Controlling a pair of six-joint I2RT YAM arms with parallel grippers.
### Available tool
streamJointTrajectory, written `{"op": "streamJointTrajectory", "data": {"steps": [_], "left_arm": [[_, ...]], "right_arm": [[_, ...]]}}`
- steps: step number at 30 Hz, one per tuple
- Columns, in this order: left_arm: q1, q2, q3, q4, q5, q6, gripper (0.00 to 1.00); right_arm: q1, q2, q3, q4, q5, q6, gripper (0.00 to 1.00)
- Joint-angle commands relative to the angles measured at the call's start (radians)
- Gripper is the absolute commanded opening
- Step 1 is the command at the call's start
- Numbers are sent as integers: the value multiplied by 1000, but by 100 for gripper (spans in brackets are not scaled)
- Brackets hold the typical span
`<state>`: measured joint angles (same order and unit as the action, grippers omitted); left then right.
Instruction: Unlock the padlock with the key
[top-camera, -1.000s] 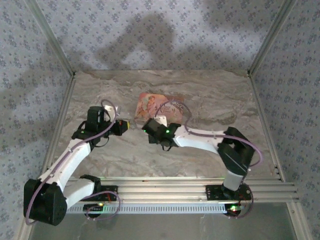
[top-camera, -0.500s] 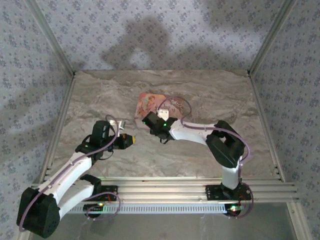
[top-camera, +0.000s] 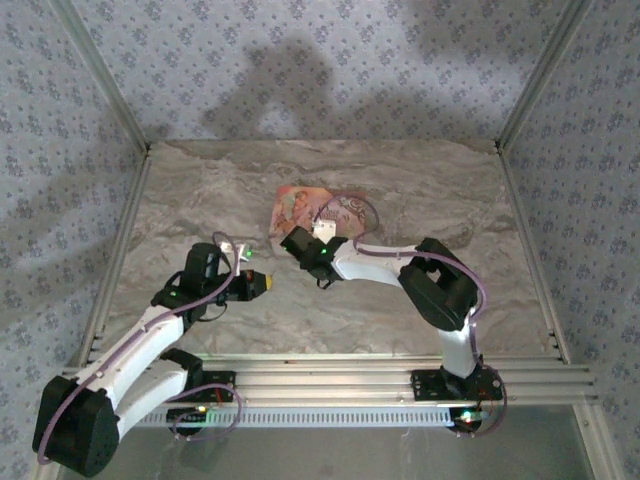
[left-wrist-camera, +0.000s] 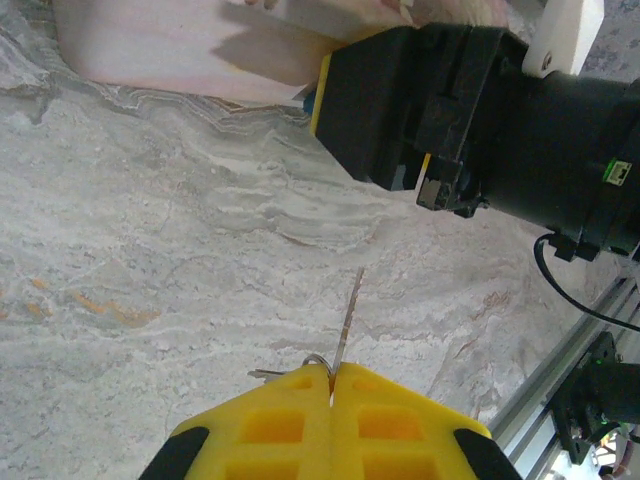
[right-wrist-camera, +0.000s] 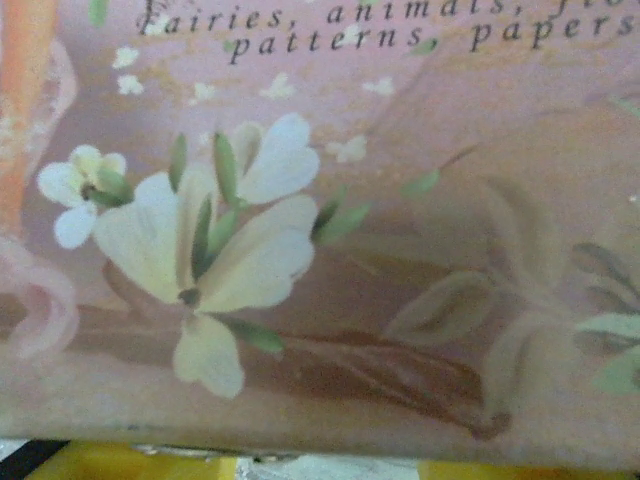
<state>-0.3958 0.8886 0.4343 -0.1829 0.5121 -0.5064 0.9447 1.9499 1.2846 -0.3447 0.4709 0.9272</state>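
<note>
My left gripper (left-wrist-camera: 332, 375) is shut on a thin metal key (left-wrist-camera: 348, 312). The blade sticks out ahead of the yellow fingers and a key ring (left-wrist-camera: 315, 360) peeks out beside them. In the top view this gripper (top-camera: 265, 284) hovers left of centre, pointing right. My right gripper (top-camera: 294, 243) sits a short way up and to the right, at the near edge of a pink book (top-camera: 300, 206). Its black body (left-wrist-camera: 400, 110) faces the key. Between its yellow fingers (right-wrist-camera: 120, 465) a pale silvery piece, apparently the padlock (right-wrist-camera: 328, 466), just shows at the bottom edge.
The pink flower-printed book (right-wrist-camera: 350, 250) lies flat on the marble table (top-camera: 420, 190), close under the right gripper. Patterned walls enclose the back and both sides. An aluminium rail (top-camera: 340, 372) runs along the near edge by the arm bases.
The left gripper has pulled back toward me with the key, away from the right gripper. The right gripper has come down and edged forward to the book's edge, its arm folding in.
</note>
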Motion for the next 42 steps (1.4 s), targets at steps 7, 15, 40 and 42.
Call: {"op": "streamJointTrajectory", "data": {"steps": [7,15,40,42], "left_arm": [[-10,-10,21,-38,16,57,0],[-15,4,15,-30,14,58,0],[-18,-7,4,-50,22,89,0],[-20,-7,3,-51,19,94,0]], "right_arm": [[2,33,17,25,108,46,41],[3,51,1,65,143,57,42],[3,119,102,58,118,-50,31],[4,107,90,75,94,-78,22]]}}
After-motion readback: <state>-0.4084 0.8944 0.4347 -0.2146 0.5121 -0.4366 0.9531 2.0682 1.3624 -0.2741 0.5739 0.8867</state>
